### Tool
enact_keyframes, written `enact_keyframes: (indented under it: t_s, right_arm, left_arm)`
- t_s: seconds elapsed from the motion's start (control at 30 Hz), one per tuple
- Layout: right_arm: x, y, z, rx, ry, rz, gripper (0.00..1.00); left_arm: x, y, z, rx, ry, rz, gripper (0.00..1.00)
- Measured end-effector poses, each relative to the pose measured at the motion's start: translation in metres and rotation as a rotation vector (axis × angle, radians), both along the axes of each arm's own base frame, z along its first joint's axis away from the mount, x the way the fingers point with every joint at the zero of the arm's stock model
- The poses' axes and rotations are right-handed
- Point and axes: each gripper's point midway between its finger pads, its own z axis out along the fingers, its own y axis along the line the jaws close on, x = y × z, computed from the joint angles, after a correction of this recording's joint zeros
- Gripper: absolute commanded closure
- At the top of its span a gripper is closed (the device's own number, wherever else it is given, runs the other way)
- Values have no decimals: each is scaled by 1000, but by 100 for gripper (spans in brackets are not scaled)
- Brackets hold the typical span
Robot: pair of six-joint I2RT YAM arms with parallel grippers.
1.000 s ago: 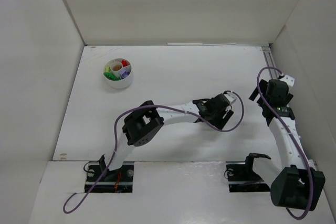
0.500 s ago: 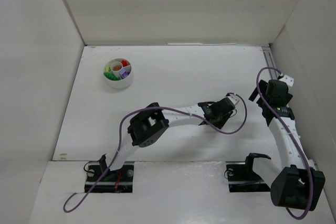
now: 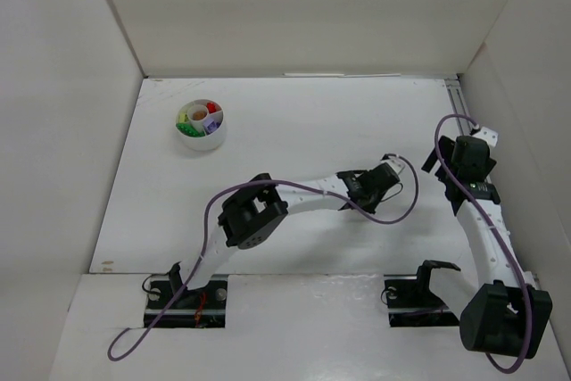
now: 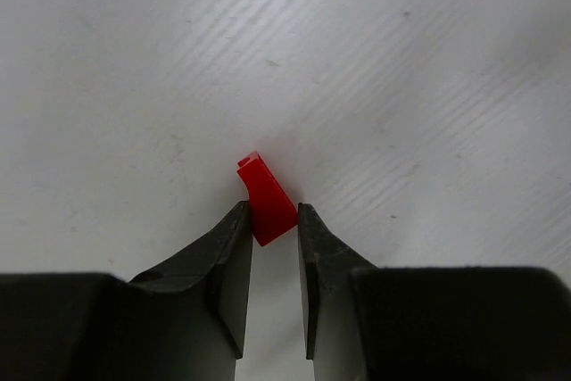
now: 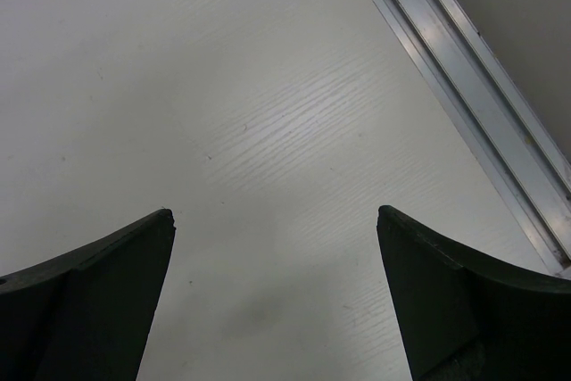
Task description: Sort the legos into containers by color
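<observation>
No text, label, brand mark, number or sign can be read in any view: none on the red lego (image 4: 263,186) between the fingers of the left tool (image 4: 272,213), on the white dish (image 3: 203,142), or on the surface (image 3: 312,122).

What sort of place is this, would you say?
Probably a lab robot cell: a white table boxed by white walls, with a left arm and right arm bolted at its edge.

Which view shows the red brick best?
Left wrist: the red brick sits close-up, pinched between the fingertips of the left gripper. In top external that gripper hides it; right wrist shows none of it.
</observation>
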Motion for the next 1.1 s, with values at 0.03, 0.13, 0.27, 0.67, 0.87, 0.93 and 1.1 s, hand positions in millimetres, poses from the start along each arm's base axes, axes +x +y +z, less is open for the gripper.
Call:
enact_keyframes:
  t_s: [0.03, 0.13, 0.27, 0.67, 0.87, 0.93, 1.1]
  right_arm:
    - [1, 1, 0, 0, -3, 5, 0]
    - [3, 3, 0, 0, -7, 26, 0]
    - [8, 5, 4, -1, -27, 49, 0]
    - [18, 6, -28, -3, 68, 94, 0]
    - [20, 7, -45, -3, 127, 115, 0]
    - [21, 7, -51, -1, 145, 121, 0]
    - [23, 8, -63, 7, 184, 136, 0]
  left_arm:
    - [5, 3, 1, 0, -4, 9, 100]
    - [28, 31, 9, -5, -1, 63, 100]
    - [95, 101, 52, -63, -29, 232, 100]
    - [246, 326, 146, -103, -241, 772, 100]
    - [275, 407, 137, -29, -240, 942, 100]
    - [279, 427, 136, -14, -240, 982, 100]
    - [282, 461, 138, 2, -239, 1046, 100]
